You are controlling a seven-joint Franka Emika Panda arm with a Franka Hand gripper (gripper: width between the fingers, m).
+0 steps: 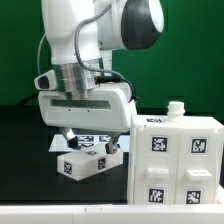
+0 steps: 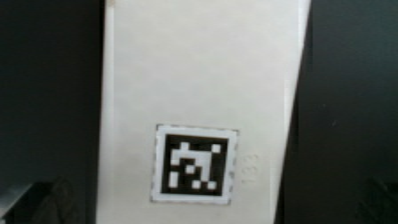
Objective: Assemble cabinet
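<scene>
A long white cabinet piece with one black-and-white tag fills the wrist view and lies straight under my gripper. In the exterior view this small white box piece lies on the dark table. My gripper hangs just above it, jaws spread to either side, touching nothing that I can see. A dim grey finger shows beside the piece's edge. A large white cabinet panel with several tags stands at the exterior view's right.
The marker board lies flat on the table behind the small piece, partly hidden by my gripper. A small white knob-like part sticks up on top of the large panel. A pale strip edges the table's front.
</scene>
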